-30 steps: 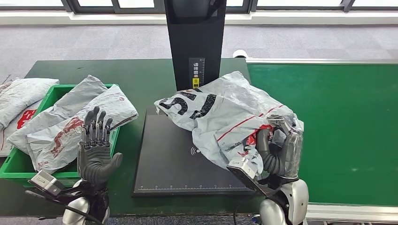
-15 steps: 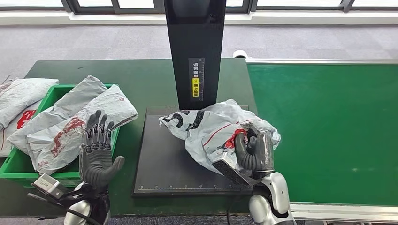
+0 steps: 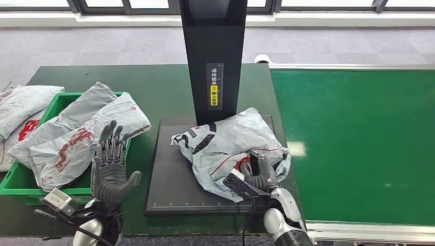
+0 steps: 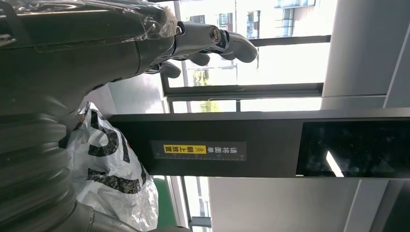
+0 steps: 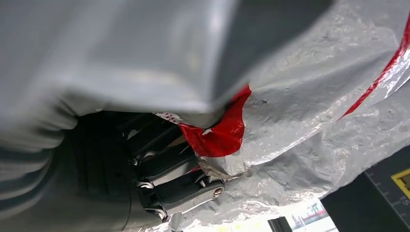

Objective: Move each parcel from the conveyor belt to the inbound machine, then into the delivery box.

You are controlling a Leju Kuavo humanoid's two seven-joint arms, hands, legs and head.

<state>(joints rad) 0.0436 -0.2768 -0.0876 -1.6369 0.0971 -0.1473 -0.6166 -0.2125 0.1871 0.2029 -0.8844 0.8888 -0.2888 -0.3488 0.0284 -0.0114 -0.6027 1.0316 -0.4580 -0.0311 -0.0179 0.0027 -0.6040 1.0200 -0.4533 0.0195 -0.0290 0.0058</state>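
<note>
- Right hand (image 3: pixel 260 171) closed on grey poly parcel (image 3: pixel 225 143), lowered onto black scan plate (image 3: pixel 169 179) beneath scanner column (image 3: pixel 213 56), presumably for registration.
- Left hand (image 3: pixel 109 169) raised, fingers spread, empty; likely waiting beside green delivery box (image 3: pixel 15 179).

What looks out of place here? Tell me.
Nothing is spilled or damaged. The crumpled parcel lies on the black scanner plate, hanging over its right edge, with the right hand gripping it. The left hand hovers open.
</note>
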